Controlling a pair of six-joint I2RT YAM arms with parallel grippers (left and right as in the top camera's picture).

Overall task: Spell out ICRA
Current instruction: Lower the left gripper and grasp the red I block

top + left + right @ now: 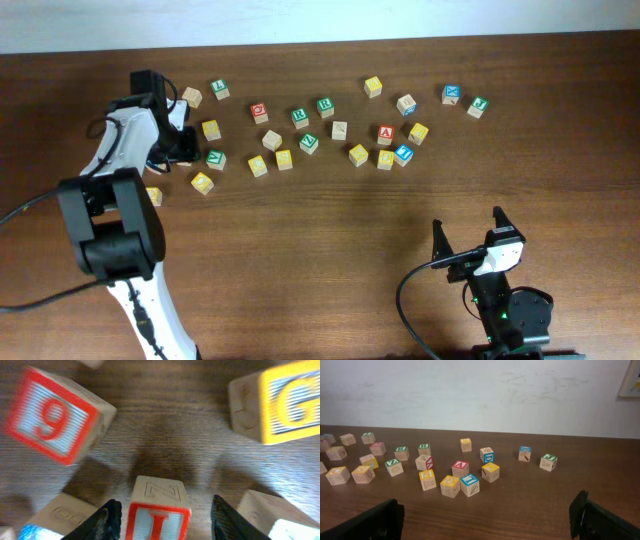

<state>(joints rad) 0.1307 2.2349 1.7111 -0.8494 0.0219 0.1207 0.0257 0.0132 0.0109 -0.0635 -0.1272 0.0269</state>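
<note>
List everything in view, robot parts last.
table: one, dark brown wood, under everything.
I cube: one, red letter, left end of the scatter.
A cube: one, red letter, right part of the scatter.
9 cube: one, red, just beyond the I cube.
other alphabet cubes: about twenty, with yellow, green, blue, red or plain faces, scattered over the far half.
wall: one, white, behind the table.
left gripper: one, black, open, straddling the I cube with gaps either side.
right gripper: one, black, open, empty, near the front edge.
</note>
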